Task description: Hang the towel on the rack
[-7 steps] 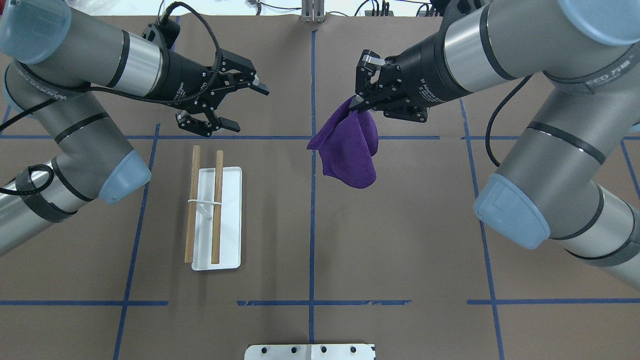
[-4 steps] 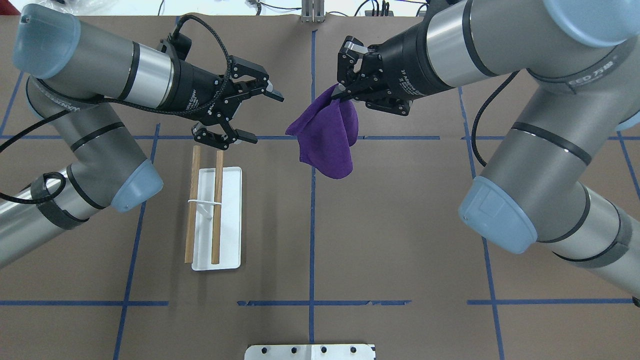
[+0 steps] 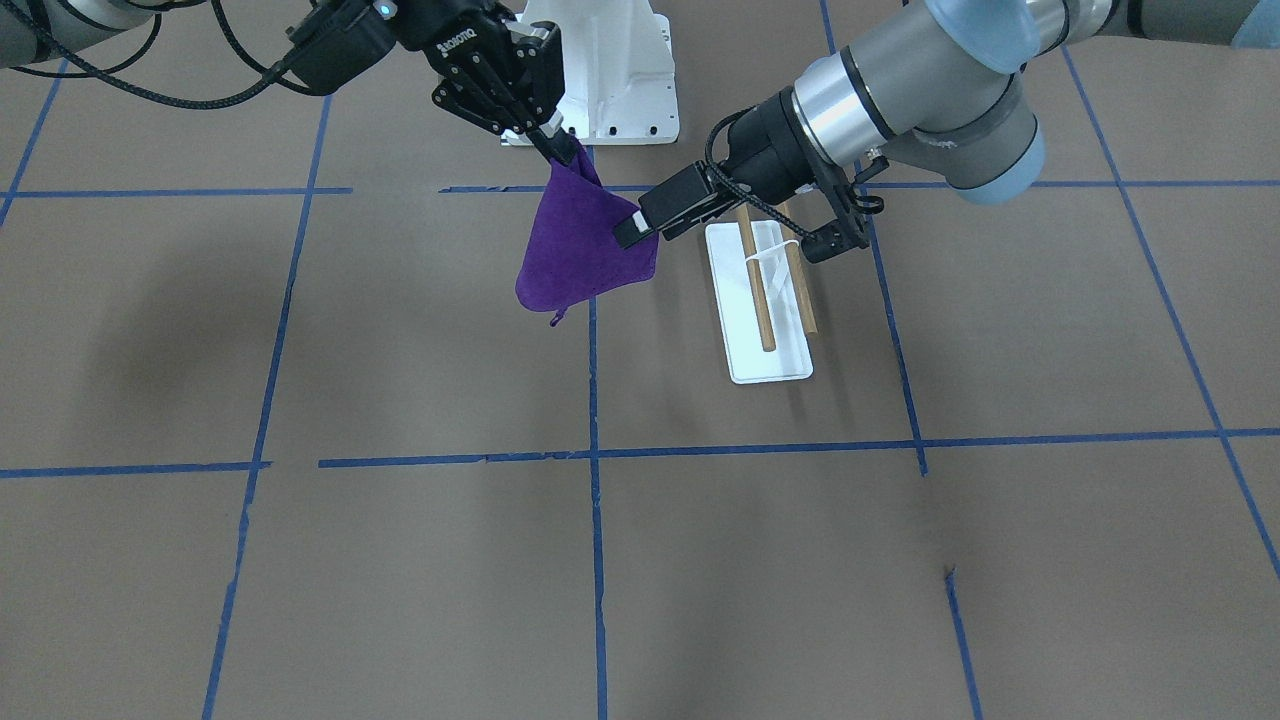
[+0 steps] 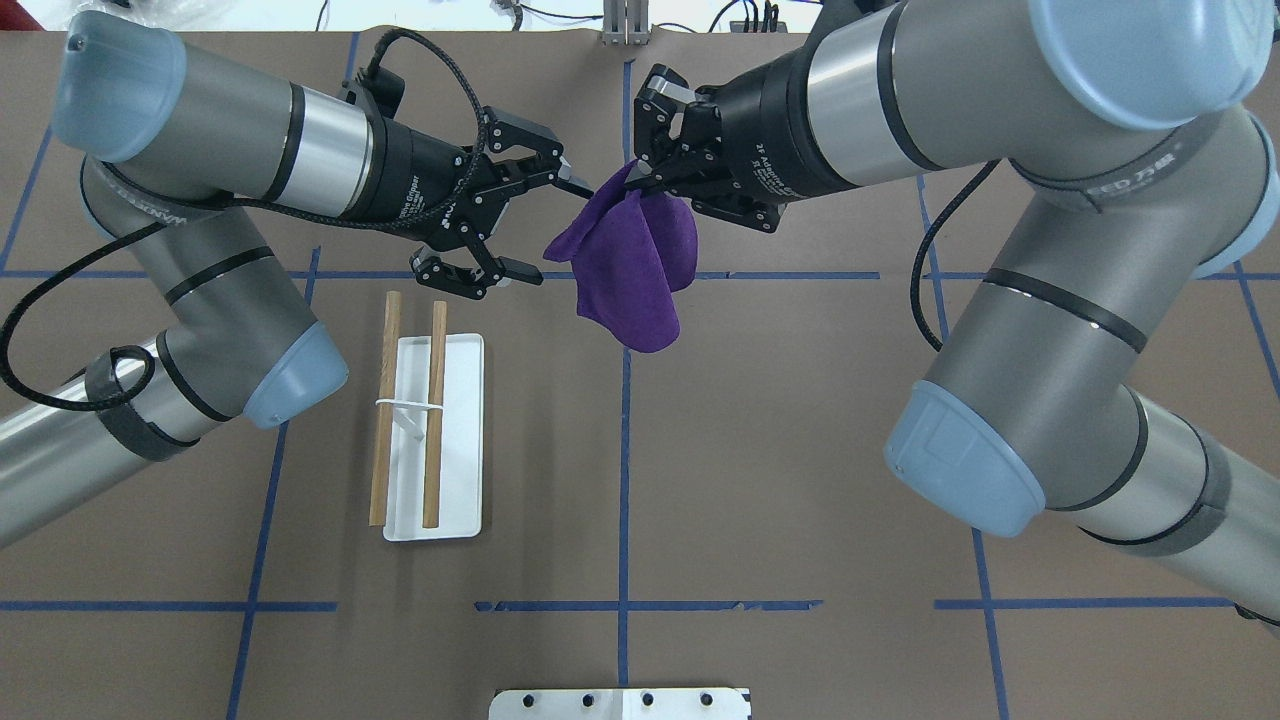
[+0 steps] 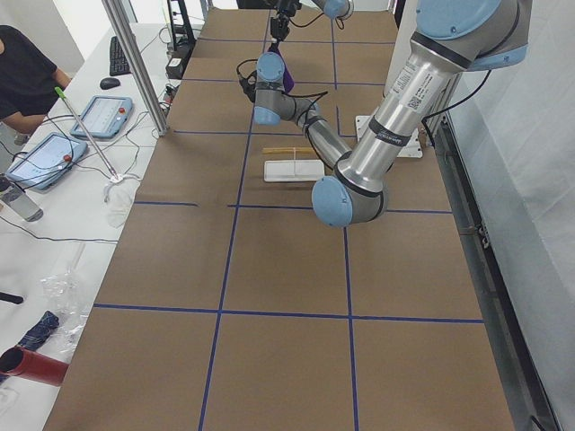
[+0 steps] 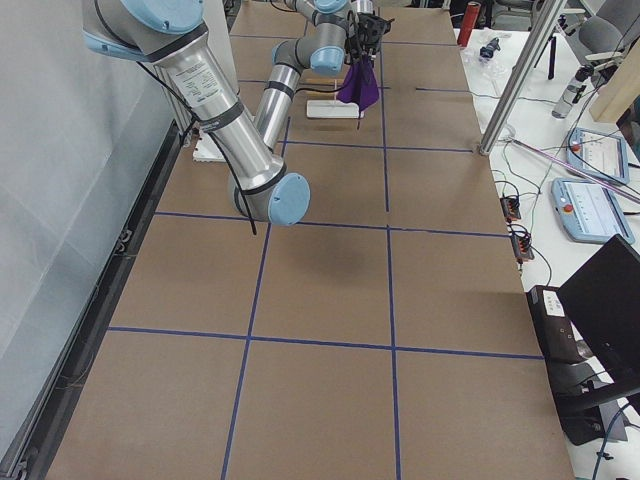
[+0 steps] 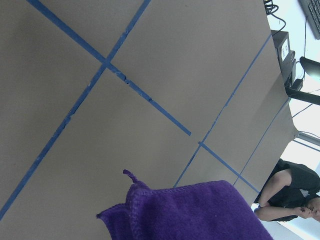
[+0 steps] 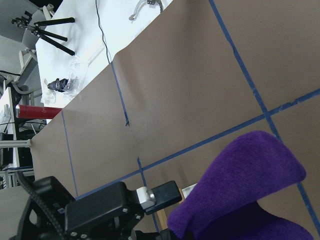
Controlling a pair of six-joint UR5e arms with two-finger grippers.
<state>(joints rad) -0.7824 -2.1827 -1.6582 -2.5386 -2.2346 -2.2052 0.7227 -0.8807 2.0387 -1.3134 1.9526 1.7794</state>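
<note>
**Right end effector has the towel pinched, left one wide open beside it**

Right end effector (image 4: 632, 180) is clamped on a bunched bit of the purple towel (image 4: 640, 270). The rest of the cloth dangles off it in the air above the desk (image 4: 800, 450), about over the centre blue tape line (image 4: 623, 450). Left end effector (image 4: 548, 232) has its fingers spread wide and isn't holding anything. One finger sits right at the towel's side edge, but I can't tell if it's actually touching.

Handling-wise, my read is that this thing is light and totally floppy. It hangs folded over on itself in a rough teardrop, so nothing heavy or fragile to worry about. Held at one point it won't drape neatly, though. I'd say the left side should grab a free corner or the side edge nearest it. Then the two can pull it out flat and lay it across a wooden bar.

Pose: both forearms come in from their own sides and meet near the middle. The wrists are tilted, so the end effectors slant down and in toward each other.

Rack (image 4: 435, 400) sits flat on the desk on the left arm's side, nearer the robot. It's apart from the towel, with nothing hung on it yet.
</note>
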